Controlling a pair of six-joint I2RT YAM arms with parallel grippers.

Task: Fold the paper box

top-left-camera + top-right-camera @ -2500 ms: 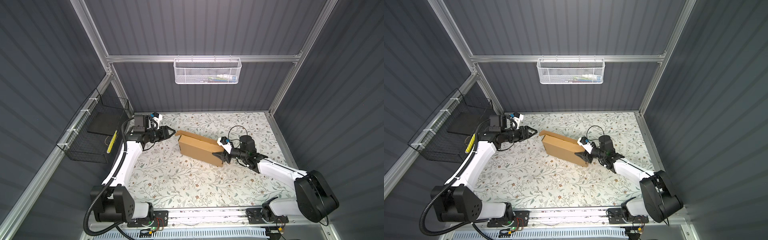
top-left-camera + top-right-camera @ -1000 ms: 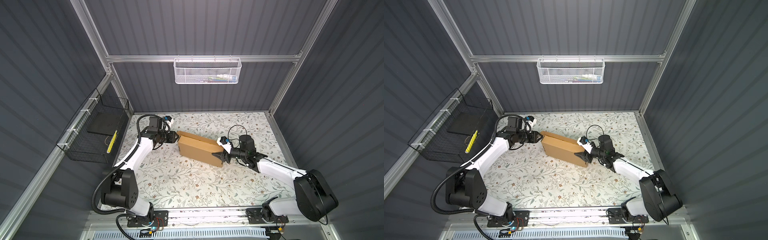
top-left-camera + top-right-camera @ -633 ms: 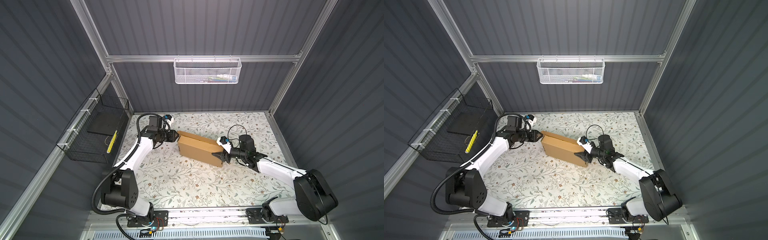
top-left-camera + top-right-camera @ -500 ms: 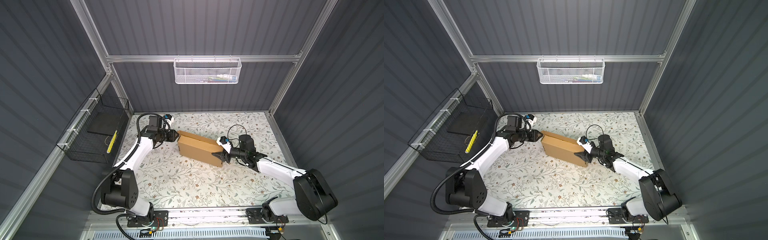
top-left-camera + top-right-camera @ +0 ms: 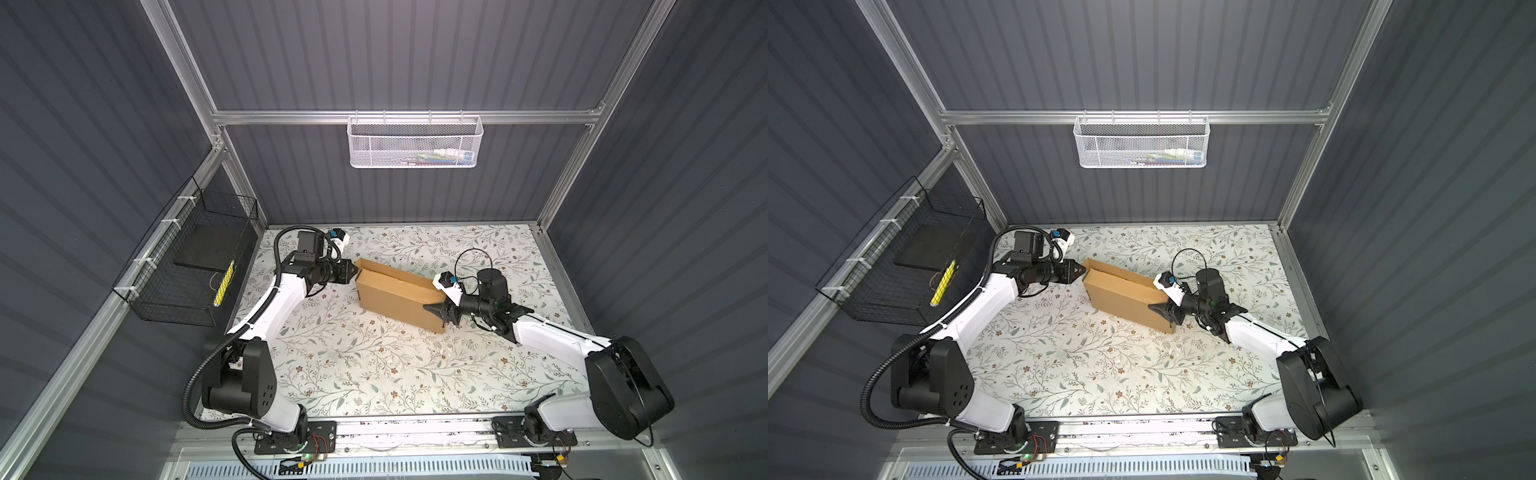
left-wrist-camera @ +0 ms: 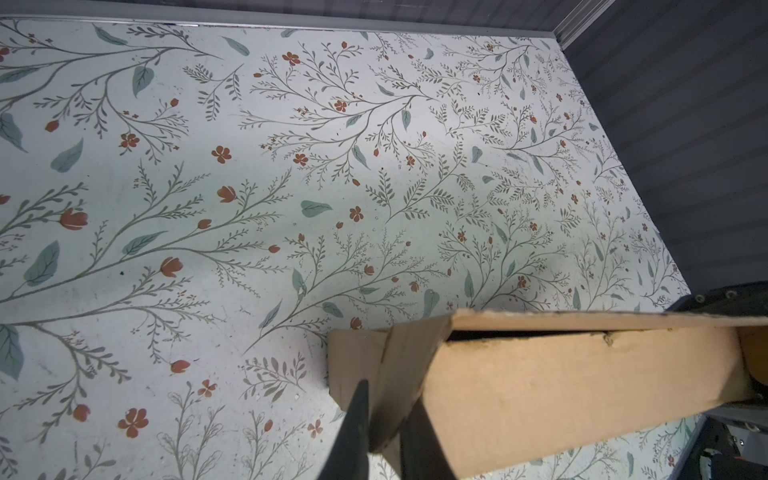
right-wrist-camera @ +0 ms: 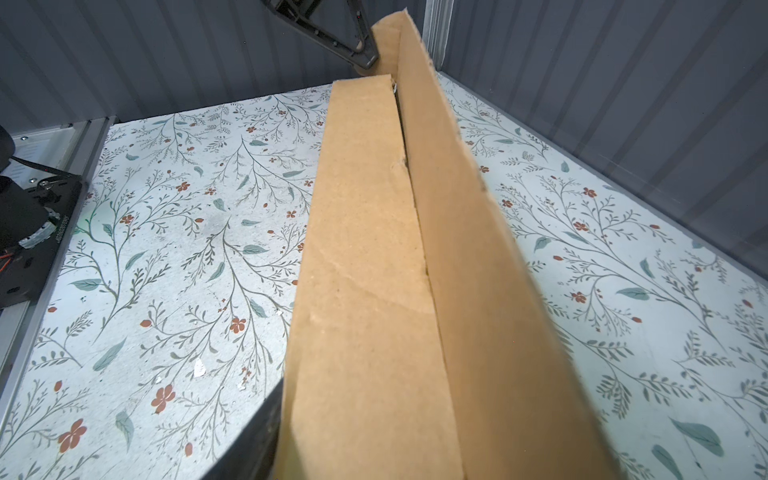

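Box position: the paper box (image 5: 395, 297) lies on the flowered table (image 5: 374, 374), a little past centre toward 12 o'clock. Its long side runs from 10 o'clock to 4 o'clock.
Left gripper: the left gripper (image 5: 352, 272) is at the box's 10 o'clock end. Its jaws are almost together, and the wrist view shows its fingers (image 6: 357, 419) on either side of the end flap (image 6: 395, 374), pinching it.
Right gripper: the right gripper (image 5: 436, 311) is at the 4 o'clock end with its jaws about halfway apart across the box's thickness. One finger (image 7: 257, 432) lies flat on the side wall and the other is hidden behind cardboard. It looks to me like a clamp.
Lid seam: the lid panel (image 7: 457, 249) stands steeply up at the far edge, with a dark gap along its length, so the box is not fully shut.
Risk, slip: the pinch holds only the flap's edge, so a sideways pull could let it slide out.
Risk, tear: bending the flap away from its crease could crumple or rip the corner.
Risk, twist: the ends are held by different arms, so if they move unevenly the hollow body could rack and the lid gap could widen.
Risk, crush: a tighter squeeze at 4 o'clock could dent the wall.
Risk, skid: the table looks smooth, so if the clamp gives, the box could skate.
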